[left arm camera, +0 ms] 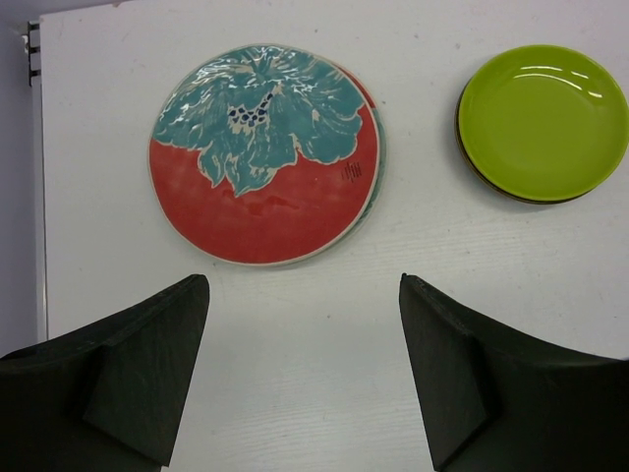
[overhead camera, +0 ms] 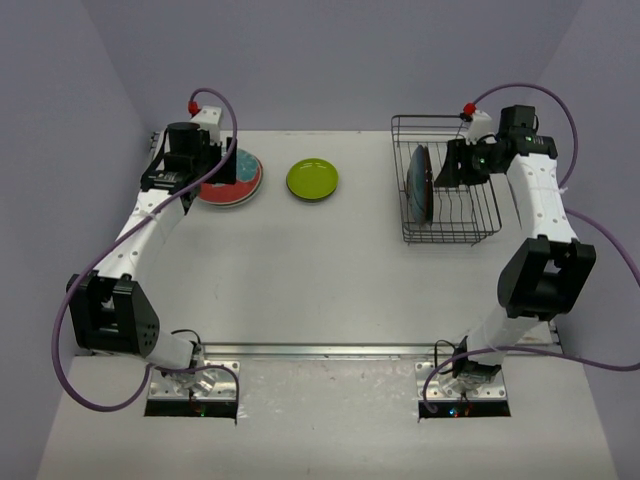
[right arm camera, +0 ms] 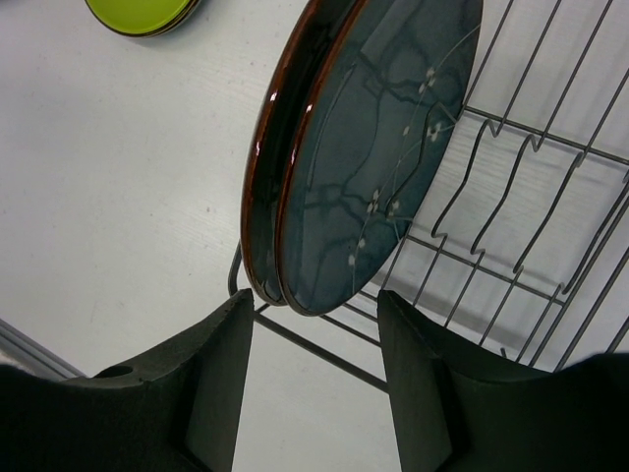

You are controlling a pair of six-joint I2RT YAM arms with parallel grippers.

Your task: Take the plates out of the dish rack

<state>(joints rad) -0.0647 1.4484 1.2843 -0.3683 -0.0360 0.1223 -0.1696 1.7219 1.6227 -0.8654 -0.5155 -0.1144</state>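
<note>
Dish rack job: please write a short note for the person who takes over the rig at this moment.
Left gripper: open, empty, above the table near the red-and-teal plate.
Right gripper: open, empty, near two dark blue plates standing upright in the dish rack.
Done: red-and-teal plate and lime green plate lie on the table, the green one on a darker plate.
Left: the two dark blue plates.

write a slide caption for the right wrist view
Open right gripper facing two dark teal-blue plates standing on edge in the wire dish rack, lime green plate beyond.
</note>
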